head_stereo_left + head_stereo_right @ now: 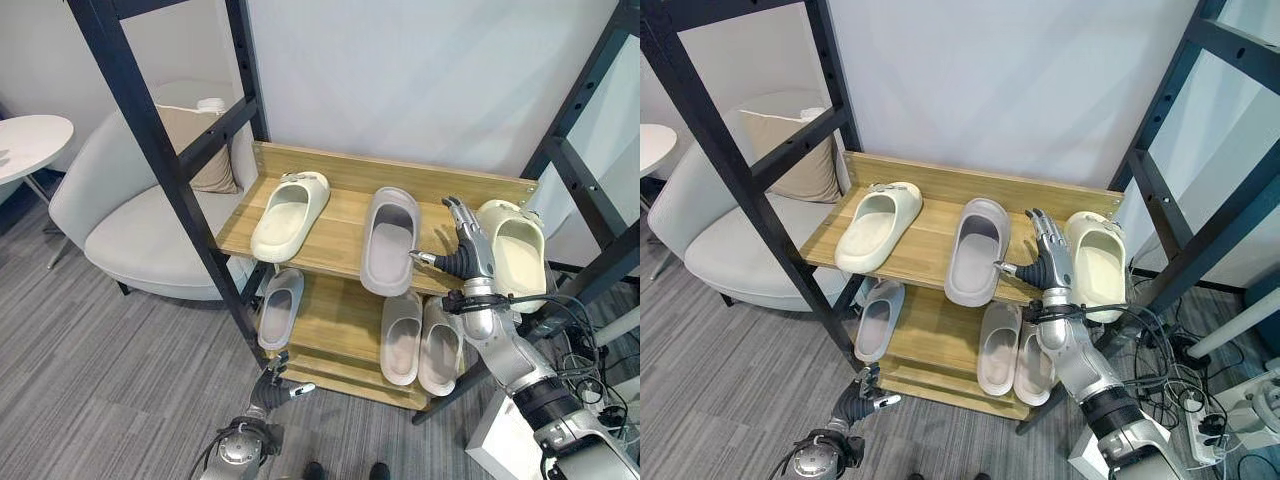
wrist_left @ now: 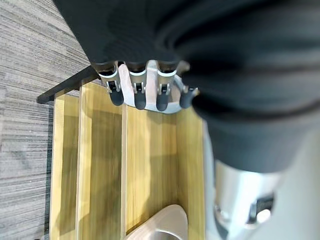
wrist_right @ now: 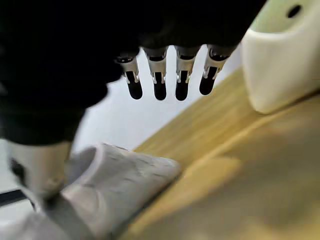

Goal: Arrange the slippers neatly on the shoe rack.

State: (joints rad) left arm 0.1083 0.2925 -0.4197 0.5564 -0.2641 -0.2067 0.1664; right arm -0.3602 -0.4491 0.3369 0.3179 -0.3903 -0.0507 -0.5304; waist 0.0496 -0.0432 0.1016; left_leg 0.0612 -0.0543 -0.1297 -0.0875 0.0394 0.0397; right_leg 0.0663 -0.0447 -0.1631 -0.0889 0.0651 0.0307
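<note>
The wooden shoe rack (image 1: 345,172) has at least three shelves and stands against the white wall. On the top shelf lie three slippers. A cream slipper (image 1: 290,215) is on the left, turned a bit to the side. A grey slipper (image 1: 389,240) is in the middle, and its heel pokes out over the near edge. A second cream slipper (image 1: 516,250) is at the right end, and it hangs over the near edge too.

The right hand (image 1: 468,255) is up between the grey slipper and the right cream one. Its fingers (image 3: 159,77) are straight and open, and they hold nothing. Its own wrist view shows bare wood under the fingers, with the grey slipper on one side and the cream one on the other.

On the second shelf from the top a lone grey slipper (image 1: 279,307) lies at the left and a grey pair (image 1: 420,340) lies side by side at the right. The wood between them is open.

The left hand (image 1: 274,388) is low, near the front of the lower shelves. Its fingers (image 2: 136,90) are straight and loose with nothing in them.

To the left stands a pale armchair (image 1: 130,215) with a cushion (image 1: 195,140), and a small round table (image 1: 28,140) is further left.
</note>
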